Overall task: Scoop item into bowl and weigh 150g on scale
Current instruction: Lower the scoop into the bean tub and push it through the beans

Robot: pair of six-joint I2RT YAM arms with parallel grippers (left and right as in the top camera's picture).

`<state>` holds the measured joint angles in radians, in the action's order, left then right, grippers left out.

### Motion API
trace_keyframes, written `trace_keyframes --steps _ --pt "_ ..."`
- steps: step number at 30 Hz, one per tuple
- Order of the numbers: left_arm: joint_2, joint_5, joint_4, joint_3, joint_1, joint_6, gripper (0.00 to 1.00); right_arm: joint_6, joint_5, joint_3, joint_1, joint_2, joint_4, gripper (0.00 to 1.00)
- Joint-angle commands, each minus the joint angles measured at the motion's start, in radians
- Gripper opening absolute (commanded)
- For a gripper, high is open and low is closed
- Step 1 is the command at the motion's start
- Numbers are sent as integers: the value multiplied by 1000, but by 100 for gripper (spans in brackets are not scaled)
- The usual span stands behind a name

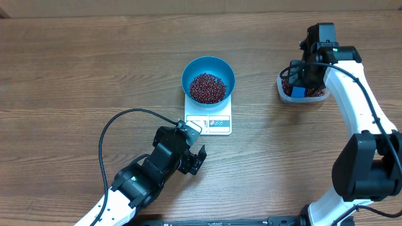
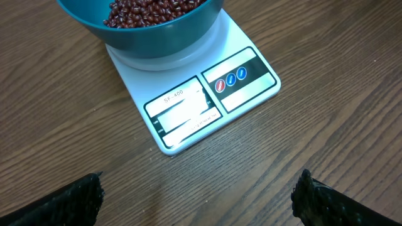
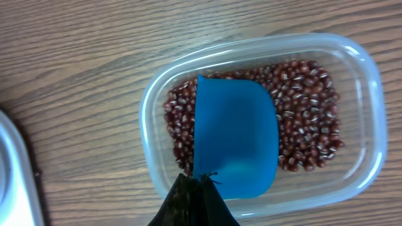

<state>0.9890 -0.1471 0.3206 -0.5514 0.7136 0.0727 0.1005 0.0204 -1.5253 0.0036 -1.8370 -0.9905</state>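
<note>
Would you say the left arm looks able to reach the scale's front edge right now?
Probably yes: the open, empty left gripper sits just in front of the scale, with bare table between them; the bowl covers only its rear.

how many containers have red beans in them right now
2. The round deep blue bowl sits on the flat white kitchen scale mid-view; the clear rectangular plastic tub is off to its right. The small blue scoop in the tub looks empty.
</note>
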Motion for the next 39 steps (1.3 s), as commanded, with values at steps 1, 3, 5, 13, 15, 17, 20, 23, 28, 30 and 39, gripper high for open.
trace_keyframes --steps 1,3,5,13,15,17,20,23,28,30,39 --pt "4 -10 -3 2 6 10 100 -5 -66 -32 8 34 -3 4" --pt "4 -10 -3 2 6 10 100 -5 -68 -32 8 34 -5 4" --pt "4 -10 -3 2 6 10 99 -5 -68 -32 8 34 -10 4" --pt "4 -10 -3 2 6 10 99 -5 -68 30 8 34 -10 4" --pt "4 -10 -3 2 6 10 100 -5 -68 47 8 34 -9 4" --pt "4 -10 -3 2 6 10 99 -5 -69 48 8 34 -9 4" --pt "4 -10 -3 2 6 10 100 -5 -92 47 8 34 -6 4" --pt "4 -10 -3 2 6 10 100 -5 -146 47 8 34 -6 4" --pt "4 -10 -3 2 6 10 100 -5 -235 47 7 34 0 4" --pt "4 -10 -3 2 6 10 99 -5 -253 47 6 34 2 4" --pt "4 -10 -3 2 6 10 100 -5 -269 47 -51 34 1 4"
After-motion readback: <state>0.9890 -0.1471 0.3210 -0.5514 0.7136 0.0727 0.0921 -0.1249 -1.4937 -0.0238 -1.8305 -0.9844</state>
